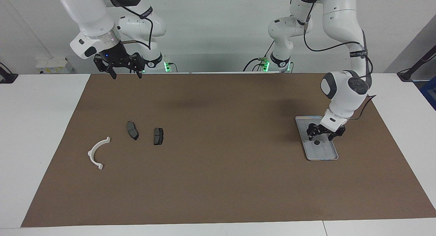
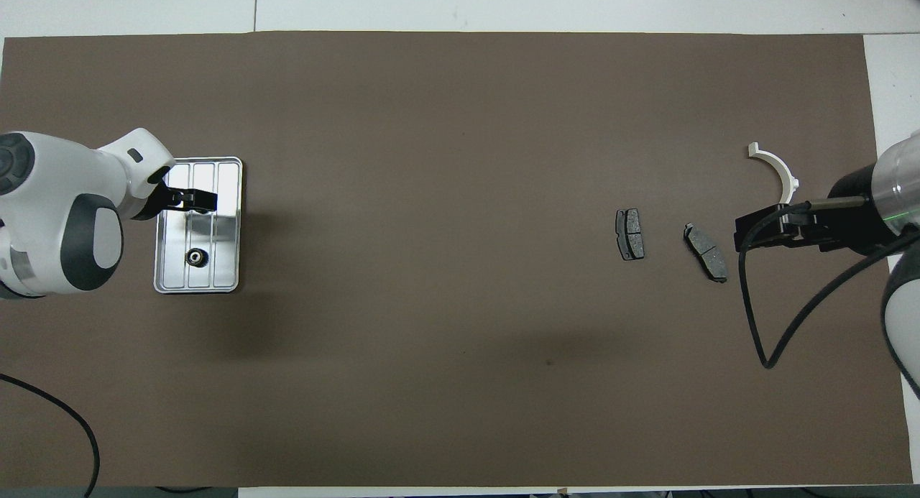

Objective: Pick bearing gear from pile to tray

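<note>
The silver tray (image 1: 327, 154) (image 2: 227, 178) lies toward the left arm's end of the mat. My left gripper (image 1: 320, 137) (image 2: 195, 200) hangs low over it, open, holding nothing. A small black bearing gear (image 1: 317, 142) rests on the tray just under its fingers. Another gear (image 2: 195, 256) lies at the tray's end nearer the robots. The pile toward the right arm's end is a white half-ring bracket (image 1: 97, 152) (image 2: 776, 171) and two brake pads (image 1: 132, 130) (image 1: 158, 136). My right gripper (image 1: 126, 74) (image 2: 762, 228) waits open, high over the mat's edge by its base.
A brown mat (image 1: 218, 181) covers the white table (image 1: 41, 127). The right arm's black cable (image 2: 755, 325) loops down over the mat in the overhead view. The right gripper hides the bracket's near end in the overhead view.
</note>
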Robot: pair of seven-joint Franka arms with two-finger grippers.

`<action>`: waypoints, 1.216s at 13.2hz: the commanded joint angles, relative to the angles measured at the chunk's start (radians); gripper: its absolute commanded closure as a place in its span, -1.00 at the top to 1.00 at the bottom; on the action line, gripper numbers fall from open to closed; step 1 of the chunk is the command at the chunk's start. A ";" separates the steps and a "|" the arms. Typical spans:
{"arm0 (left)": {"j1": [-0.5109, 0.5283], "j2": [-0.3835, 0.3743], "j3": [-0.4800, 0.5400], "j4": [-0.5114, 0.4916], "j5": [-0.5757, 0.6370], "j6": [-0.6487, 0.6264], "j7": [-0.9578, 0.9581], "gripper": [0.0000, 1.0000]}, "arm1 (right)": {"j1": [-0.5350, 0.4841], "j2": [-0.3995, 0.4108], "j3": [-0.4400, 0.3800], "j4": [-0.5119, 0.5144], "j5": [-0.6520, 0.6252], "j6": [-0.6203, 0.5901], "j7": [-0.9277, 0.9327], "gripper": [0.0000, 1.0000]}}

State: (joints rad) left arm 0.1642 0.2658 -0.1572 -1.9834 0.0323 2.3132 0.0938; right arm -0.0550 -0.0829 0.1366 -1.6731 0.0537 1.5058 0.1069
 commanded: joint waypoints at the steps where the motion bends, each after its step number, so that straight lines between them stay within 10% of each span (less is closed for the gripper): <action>1: -0.003 -0.049 0.004 0.208 -0.012 -0.269 -0.011 1.00 | 0.003 0.002 0.003 0.013 -0.055 -0.015 -0.024 1.00; 7: 0.024 -0.322 0.005 0.327 -0.015 -0.414 -0.250 1.00 | 0.003 -0.006 0.011 0.013 -0.091 0.010 -0.024 1.00; 11: 0.021 -0.347 0.008 0.443 -0.038 -0.589 -0.325 1.00 | 0.001 -0.008 0.012 0.013 -0.078 0.014 -0.021 1.00; 16: -0.291 -0.396 0.301 0.385 -0.026 -0.691 -0.281 1.00 | -0.006 -0.009 0.011 0.006 -0.074 0.039 -0.023 1.00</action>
State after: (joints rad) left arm -0.0645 -0.1036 0.0969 -1.5662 0.0126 1.6729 -0.2108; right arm -0.0469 -0.0836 0.1439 -1.6590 -0.0243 1.5319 0.1066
